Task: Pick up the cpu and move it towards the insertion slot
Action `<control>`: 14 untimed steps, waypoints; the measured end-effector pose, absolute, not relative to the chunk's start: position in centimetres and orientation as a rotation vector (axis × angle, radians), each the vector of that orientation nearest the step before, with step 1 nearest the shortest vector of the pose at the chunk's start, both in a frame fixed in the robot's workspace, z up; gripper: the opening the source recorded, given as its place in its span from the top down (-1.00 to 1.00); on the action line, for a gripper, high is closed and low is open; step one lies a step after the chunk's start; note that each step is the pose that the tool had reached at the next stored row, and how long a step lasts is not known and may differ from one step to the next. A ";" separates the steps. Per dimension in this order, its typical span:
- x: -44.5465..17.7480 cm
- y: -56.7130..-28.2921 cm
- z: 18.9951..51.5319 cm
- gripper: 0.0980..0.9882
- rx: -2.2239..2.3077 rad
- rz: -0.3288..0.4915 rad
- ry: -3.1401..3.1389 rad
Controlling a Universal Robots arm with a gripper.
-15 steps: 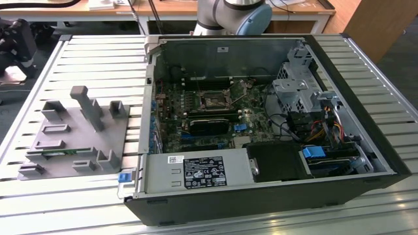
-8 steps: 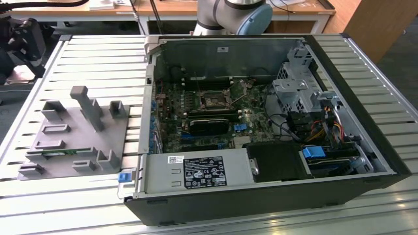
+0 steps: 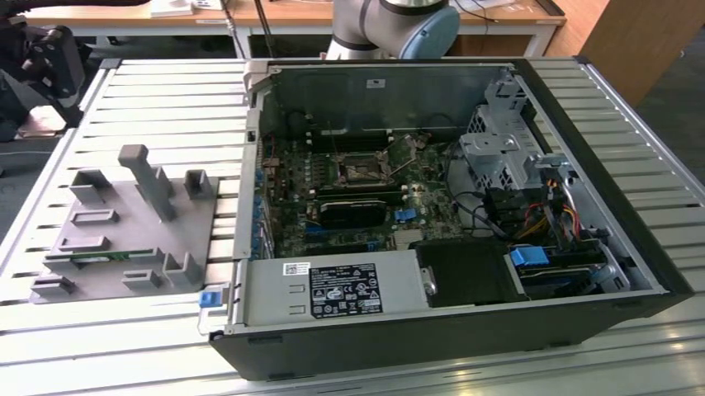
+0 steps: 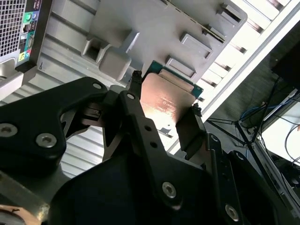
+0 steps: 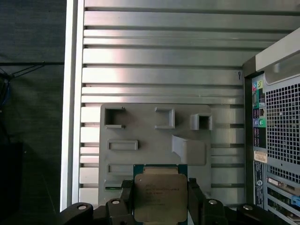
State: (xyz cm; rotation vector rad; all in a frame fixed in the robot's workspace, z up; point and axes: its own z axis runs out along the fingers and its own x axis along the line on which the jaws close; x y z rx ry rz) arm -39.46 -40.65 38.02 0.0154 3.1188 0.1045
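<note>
Colours and patterns, as recorded
The cpu (image 5: 160,197) was silvery with a coppery sheen and green rim; the gripper (image 5: 160,193) black with silver screws; the fixture tray (image 5: 140,124) plain grey; the table (image 5: 164,61) pale aluminium, ribbed in parallel slats; the computer case (image 3: 441,351) black, its grille (image 5: 283,117) perforated; the insertion slot (image 3: 359,171) black-framed, silvery-bracketed.

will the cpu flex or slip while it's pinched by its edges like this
Probably stiff: the cpu sits flat in the tool, unbent. Its smooth metal top and thin edges suggest it might slip. Likely light, being so thin.
</note>
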 end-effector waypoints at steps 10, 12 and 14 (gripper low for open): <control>-38.1 -40.6 38.0 0.00 0.015 0.104 3.119; -38.0 -40.6 38.0 0.00 0.015 0.104 3.119; -37.9 -40.6 38.0 0.00 0.015 0.104 3.119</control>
